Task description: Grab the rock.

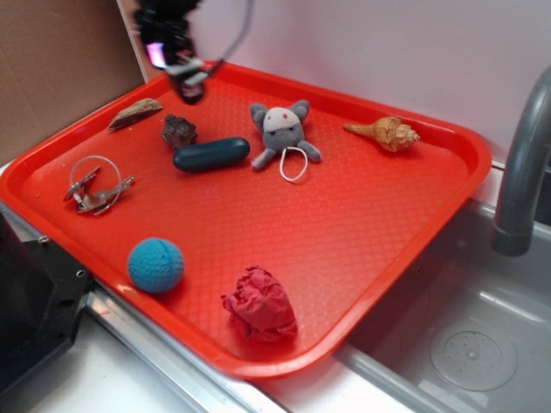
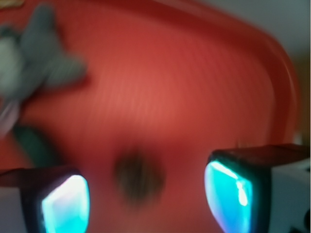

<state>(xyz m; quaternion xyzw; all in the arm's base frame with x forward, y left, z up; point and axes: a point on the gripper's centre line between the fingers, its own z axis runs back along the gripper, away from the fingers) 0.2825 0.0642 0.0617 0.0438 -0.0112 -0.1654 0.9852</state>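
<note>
The rock (image 1: 178, 131) is a small lumpy brown-grey stone near the far left of the red tray (image 1: 362, 215), just left of a dark teal capsule (image 1: 211, 154). My gripper (image 1: 191, 86) hangs above the tray's back left part, behind and above the rock, not touching it. The wrist view is blurred. There the rock (image 2: 138, 175) shows as a dark blob between my two glowing fingers (image 2: 65, 206), which stand wide apart with nothing held. The gripper (image 2: 146, 201) is open.
A flat tan-brown piece (image 1: 135, 113) lies at the tray's back left. Also on the tray are a grey plush toy (image 1: 282, 131), a seashell (image 1: 387, 133), a metal clip with ring (image 1: 95, 188), a blue ball (image 1: 156, 265) and crumpled red cloth (image 1: 261, 305). A sink with faucet (image 1: 521, 172) is on the right.
</note>
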